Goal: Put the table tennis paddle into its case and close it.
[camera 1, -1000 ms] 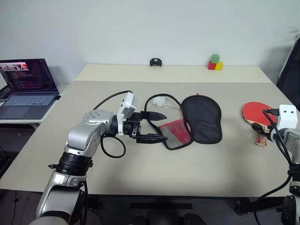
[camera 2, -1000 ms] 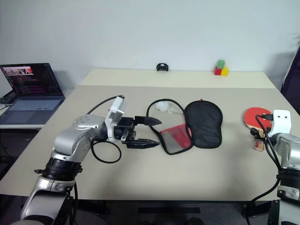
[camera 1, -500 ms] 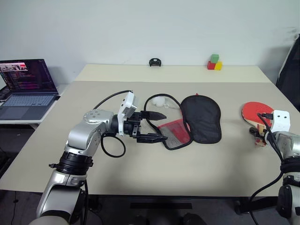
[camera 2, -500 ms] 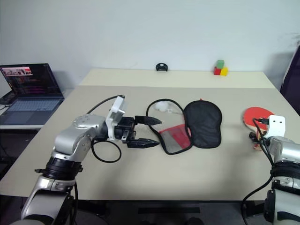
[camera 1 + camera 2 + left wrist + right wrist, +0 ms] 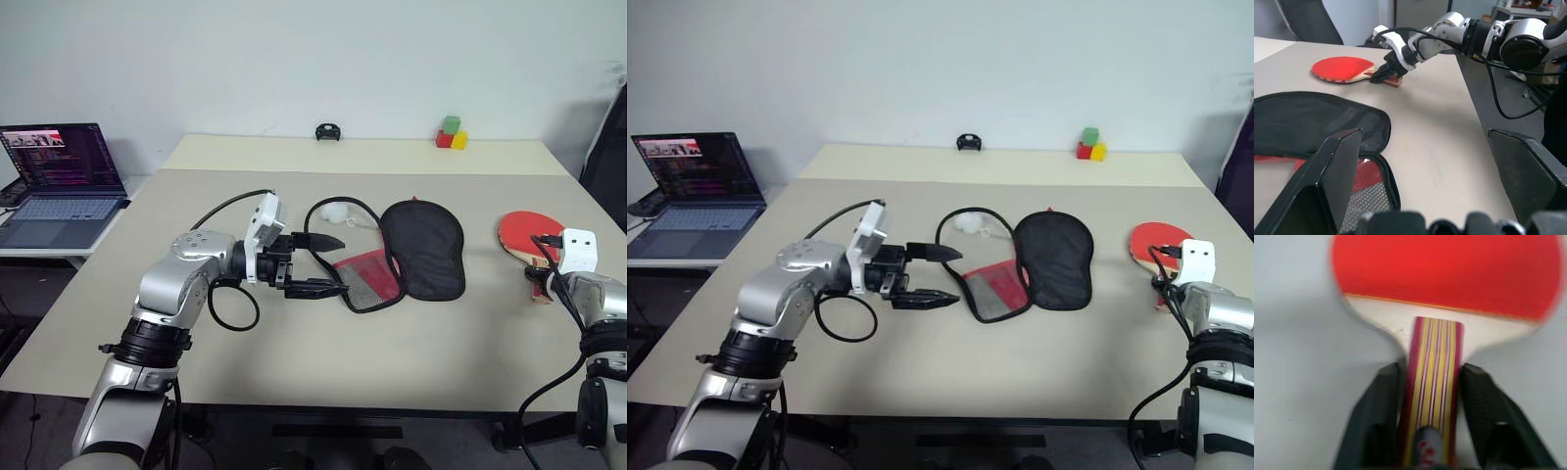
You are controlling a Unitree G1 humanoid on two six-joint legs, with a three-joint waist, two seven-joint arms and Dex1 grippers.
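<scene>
Because the paddle must go inside, the case (image 5: 411,253) is found lying unzipped on the table (image 5: 294,352), its mesh flap just ahead of the left gripper (image 5: 328,264), whose jaws are spread wide and empty. Well apart, the table tennis paddle (image 5: 1449,279) is flat, its handle (image 5: 1432,382) clamped between the right gripper (image 5: 1432,431) fingers, judged ready for lifting.

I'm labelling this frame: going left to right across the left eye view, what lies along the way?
Laptop → left gripper → case → table tennis paddle → right gripper, its jaws on either side of the paddle's handle.
</scene>
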